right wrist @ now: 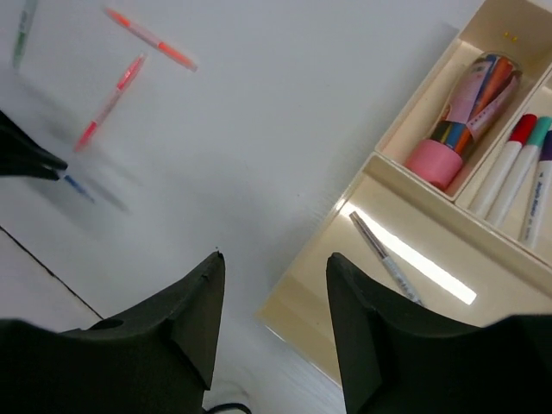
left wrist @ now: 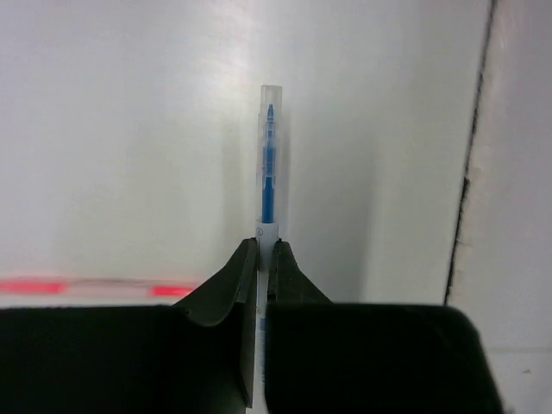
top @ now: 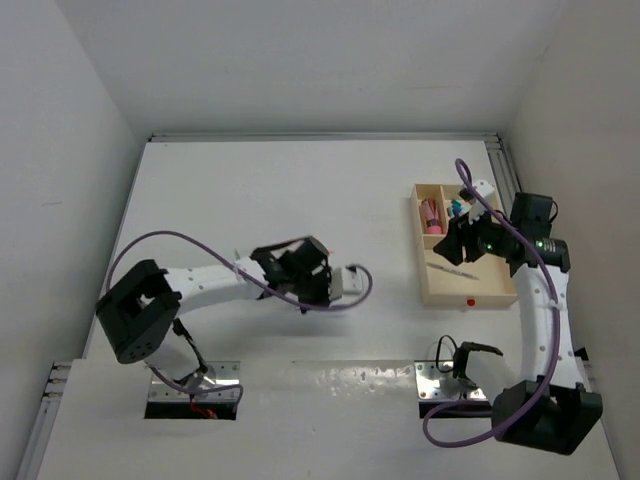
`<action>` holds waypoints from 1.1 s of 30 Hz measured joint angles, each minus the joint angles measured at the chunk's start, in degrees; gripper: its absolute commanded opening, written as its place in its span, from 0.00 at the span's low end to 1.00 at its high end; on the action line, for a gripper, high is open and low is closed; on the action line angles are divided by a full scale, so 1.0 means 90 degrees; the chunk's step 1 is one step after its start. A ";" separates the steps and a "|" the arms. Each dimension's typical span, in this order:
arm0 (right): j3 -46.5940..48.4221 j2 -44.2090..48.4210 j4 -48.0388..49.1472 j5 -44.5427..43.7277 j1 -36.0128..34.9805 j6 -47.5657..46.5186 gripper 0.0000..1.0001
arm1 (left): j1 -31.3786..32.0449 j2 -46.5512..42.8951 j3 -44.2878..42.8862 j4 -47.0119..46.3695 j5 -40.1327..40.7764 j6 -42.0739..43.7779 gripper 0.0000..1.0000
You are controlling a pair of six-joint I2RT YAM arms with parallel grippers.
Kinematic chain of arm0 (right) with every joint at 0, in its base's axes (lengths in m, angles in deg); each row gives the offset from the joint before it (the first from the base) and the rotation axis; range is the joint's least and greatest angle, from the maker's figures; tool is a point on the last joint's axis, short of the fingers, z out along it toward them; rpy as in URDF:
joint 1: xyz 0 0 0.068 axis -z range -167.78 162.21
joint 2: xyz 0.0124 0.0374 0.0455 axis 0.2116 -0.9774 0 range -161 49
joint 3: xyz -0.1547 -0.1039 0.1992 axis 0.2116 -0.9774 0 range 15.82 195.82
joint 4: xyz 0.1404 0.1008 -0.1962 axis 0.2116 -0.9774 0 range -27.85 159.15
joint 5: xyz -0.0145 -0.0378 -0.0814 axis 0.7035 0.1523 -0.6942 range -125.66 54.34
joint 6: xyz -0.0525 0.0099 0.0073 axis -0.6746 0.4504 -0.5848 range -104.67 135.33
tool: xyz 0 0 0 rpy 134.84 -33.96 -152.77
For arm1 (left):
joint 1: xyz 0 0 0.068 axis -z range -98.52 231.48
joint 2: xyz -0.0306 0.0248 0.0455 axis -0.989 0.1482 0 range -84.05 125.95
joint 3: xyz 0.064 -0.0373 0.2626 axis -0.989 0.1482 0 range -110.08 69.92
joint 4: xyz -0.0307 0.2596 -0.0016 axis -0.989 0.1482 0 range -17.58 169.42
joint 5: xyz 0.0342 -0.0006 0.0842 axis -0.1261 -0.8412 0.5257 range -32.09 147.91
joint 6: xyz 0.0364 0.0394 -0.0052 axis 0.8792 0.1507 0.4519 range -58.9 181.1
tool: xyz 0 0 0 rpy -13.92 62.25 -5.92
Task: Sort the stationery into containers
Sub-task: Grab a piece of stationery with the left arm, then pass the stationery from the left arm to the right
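White surface [left wrist: 129, 129] spreads open around my left gripper [left wrist: 266, 252], clamped on a blue pen [left wrist: 269, 164]; my right gripper [right wrist: 274, 263] hangs half-spread, empty, the wooden tray's [right wrist: 418, 90] edge beside its right finger.

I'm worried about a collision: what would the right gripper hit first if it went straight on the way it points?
The right gripper would likely meet the outer wall of the tray first, or the bare table right beside it; depth is unclear.
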 measured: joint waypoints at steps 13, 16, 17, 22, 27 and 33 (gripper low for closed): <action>-0.1086 0.0573 0.4898 0.0974 -0.0804 0.6207 0.56 | -0.3184 -0.0714 -0.1309 -0.2948 -0.3077 -0.5071 0.00; -0.0772 0.0287 0.5547 0.0845 -0.1435 0.7023 0.55 | -0.3198 -0.0699 -0.1183 -0.4350 -0.3361 -0.6640 0.00; -0.0627 0.0175 0.5693 0.0804 -0.1630 0.7220 0.54 | -0.3198 -0.0685 -0.1154 -0.4741 -0.3417 -0.7060 0.00; 0.0036 -0.0384 0.6203 0.0449 -0.2494 0.7888 0.53 | -0.3177 -0.0622 -0.0981 -0.6103 -0.3436 -0.8704 0.00; 0.0398 -0.0981 0.6470 0.0168 -0.2917 0.8342 0.51 | -0.3145 -0.0612 -0.0967 -0.6601 -0.3390 -0.9313 0.00; 0.0500 -0.1316 0.6496 -0.0044 -0.3045 0.8638 0.46 | -0.3145 -0.0612 -0.0964 -0.6805 -0.3339 -0.9564 0.00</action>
